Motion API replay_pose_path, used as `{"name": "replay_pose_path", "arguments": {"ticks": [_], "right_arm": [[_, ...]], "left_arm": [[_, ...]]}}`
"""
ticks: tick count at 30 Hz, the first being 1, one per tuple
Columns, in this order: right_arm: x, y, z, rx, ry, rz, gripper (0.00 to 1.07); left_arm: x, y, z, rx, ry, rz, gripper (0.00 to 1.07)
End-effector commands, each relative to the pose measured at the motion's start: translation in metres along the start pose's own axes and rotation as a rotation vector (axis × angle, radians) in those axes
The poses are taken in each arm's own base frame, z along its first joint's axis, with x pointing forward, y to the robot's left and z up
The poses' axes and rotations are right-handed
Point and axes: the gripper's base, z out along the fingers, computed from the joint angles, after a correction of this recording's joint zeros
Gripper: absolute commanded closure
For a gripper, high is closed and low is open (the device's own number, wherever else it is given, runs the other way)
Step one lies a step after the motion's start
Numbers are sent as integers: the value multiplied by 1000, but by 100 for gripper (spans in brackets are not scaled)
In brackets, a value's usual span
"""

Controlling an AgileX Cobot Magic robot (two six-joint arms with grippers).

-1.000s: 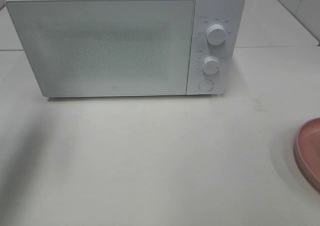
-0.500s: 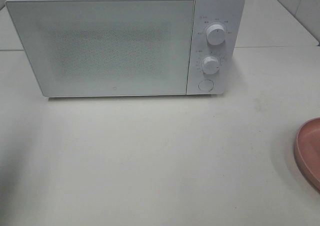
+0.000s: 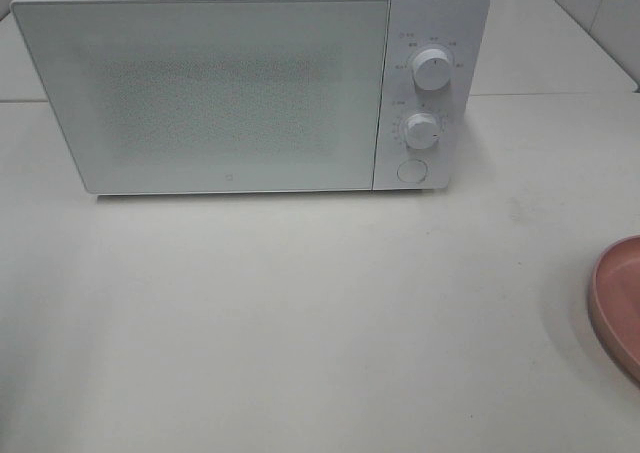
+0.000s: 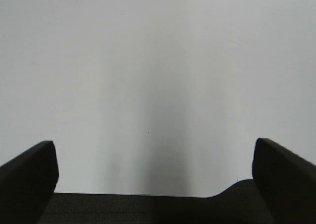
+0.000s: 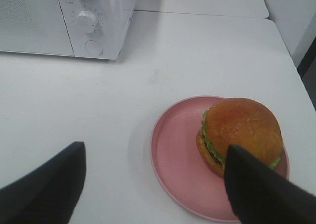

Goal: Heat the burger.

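Note:
The burger point(image 5: 242, 127), with a golden-brown bun and green lettuce, sits on a pink plate point(image 5: 175, 150) in the right wrist view. My right gripper point(image 5: 155, 152) hovers over the plate, open, with nothing between its fingers; one finger point(image 5: 261, 189) covers the burger's near edge. The white microwave point(image 3: 220, 83) stands at the back of the table with its door shut. My left gripper point(image 4: 154, 150) is wide open above bare table. Neither gripper appears in the exterior view, where only the plate's rim point(image 3: 622, 298) shows at the right edge and the burger is out of frame.
The microwave's panel carries two round knobs point(image 3: 431, 69) point(image 3: 422, 131) and a round button point(image 3: 411, 171). The white table point(image 3: 300, 313) stretches in front of it. The table's right edge and a wall show beyond the plate in the right wrist view.
The dark shadow on the table's left side has faded out of the exterior view. Microwave and plate have not moved.

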Motion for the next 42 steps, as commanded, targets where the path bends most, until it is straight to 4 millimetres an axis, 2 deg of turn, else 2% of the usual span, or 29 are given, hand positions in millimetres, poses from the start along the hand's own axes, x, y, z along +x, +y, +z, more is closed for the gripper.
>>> {"name": "replay_pose_path", "arguments": {"ticks": [1,4,12,17,42], "right_arm": [[2,0,-3,4,-35,-5,32],[2,0,-3,4,-35,-5,32],[2,0,-3,4,-35,-5,32],[2,0,-3,4,-35,-5,32],[2,0,-3,4,-35,-5,32]], "left_arm": [[12,0,-9,-1,-65,4,6],[26,1,-18,4,-125,8,6],[45,1,-39,-3,-307,26,6],[65,1,-55,12,-465,29,6],[66,1,-55,12,-472,29,6]]}}
